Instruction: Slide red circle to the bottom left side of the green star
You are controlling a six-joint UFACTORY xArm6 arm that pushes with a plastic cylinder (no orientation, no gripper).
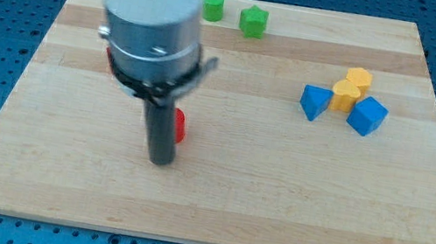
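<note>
Tip (161, 162): touching red block (179, 125), on its left | pincer: none visible, state undeterminable | green star (253, 22): well apart, top.

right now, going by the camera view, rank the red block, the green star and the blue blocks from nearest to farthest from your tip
1. Small red block, just right of my tip, mostly hidden by the rod.
2. Green star-shaped block, toward the view's top.
3. Blue block, on the view's right.
4. Second blue block, farther right.
</note>
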